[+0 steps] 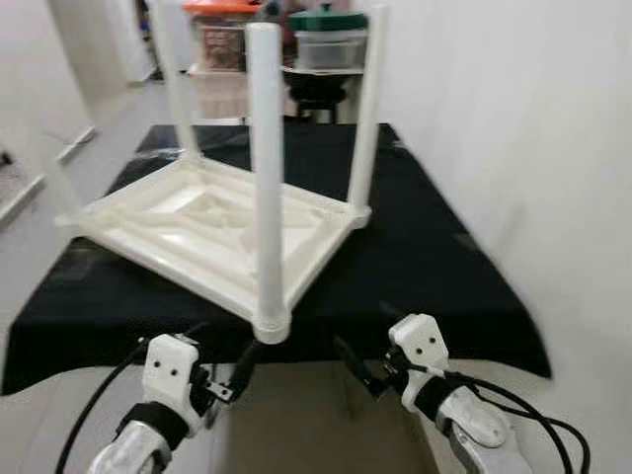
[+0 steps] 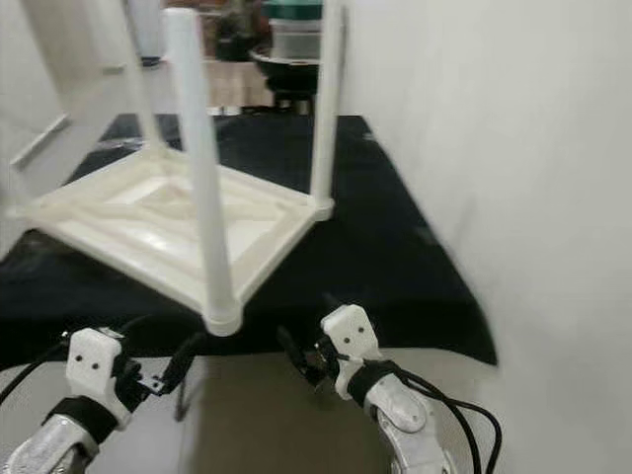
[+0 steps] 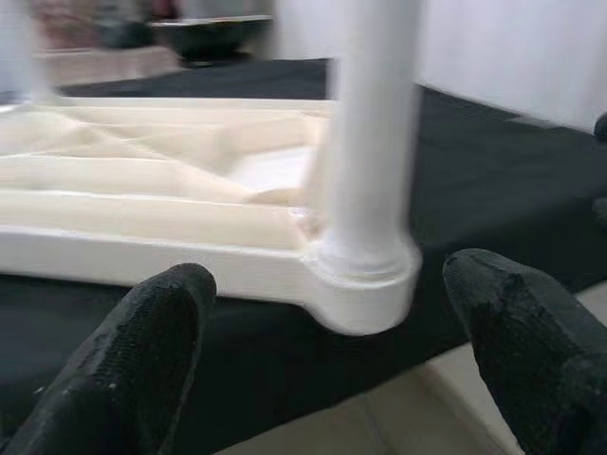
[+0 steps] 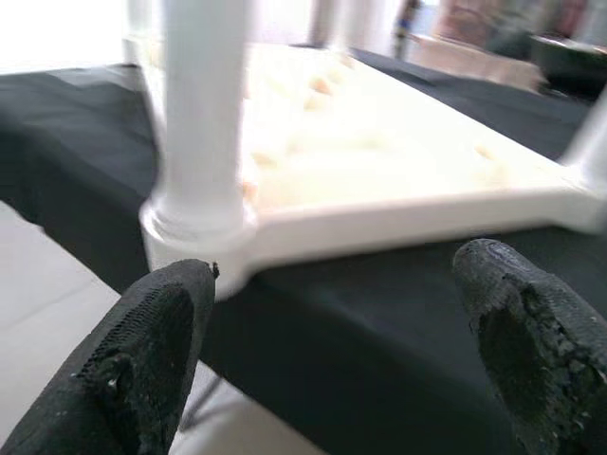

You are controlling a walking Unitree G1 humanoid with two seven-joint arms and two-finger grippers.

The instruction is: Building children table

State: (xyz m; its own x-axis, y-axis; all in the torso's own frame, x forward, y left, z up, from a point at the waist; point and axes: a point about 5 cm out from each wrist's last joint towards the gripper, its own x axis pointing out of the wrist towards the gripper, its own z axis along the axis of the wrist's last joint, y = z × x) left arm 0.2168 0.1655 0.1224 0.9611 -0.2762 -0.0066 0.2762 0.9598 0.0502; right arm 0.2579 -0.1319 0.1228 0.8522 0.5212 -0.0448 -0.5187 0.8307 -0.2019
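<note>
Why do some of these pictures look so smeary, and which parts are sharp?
In both eye views the upside-down white table and its near leg are soft, and the containers behind are hazy. In the left wrist view the black fingers are crisp, the background bowl blurred. In the right wrist view the leg streaks most; light washes out the far corner.

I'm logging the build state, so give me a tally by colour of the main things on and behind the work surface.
White: 1, upturned table top with legs fitted
Black: 1, cloth
Orange-lidded container: 1
Green-lidded container: 1
Total: 4
</note>
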